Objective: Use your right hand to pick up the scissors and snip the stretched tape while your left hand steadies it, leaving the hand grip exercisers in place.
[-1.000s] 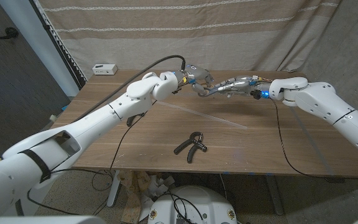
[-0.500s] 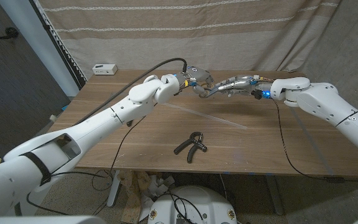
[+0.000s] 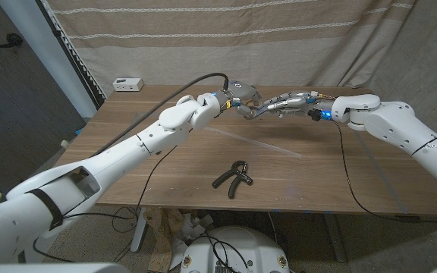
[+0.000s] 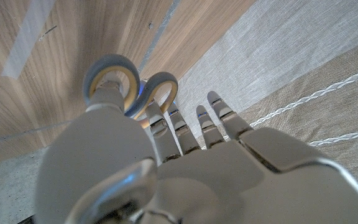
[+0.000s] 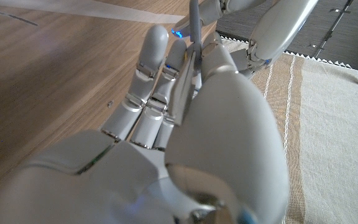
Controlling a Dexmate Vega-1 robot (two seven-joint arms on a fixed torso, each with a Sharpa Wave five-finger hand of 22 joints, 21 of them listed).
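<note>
Meeting over table: left hand, right hand, scissors; no legible writing.

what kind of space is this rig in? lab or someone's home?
Most likely a lab or test bay: a bare wooden table against a hung fabric backdrop, loose cables across the top, and a small white device at the far edge.

No legible text, label, brand, number or sign can be made out in any view.
</note>
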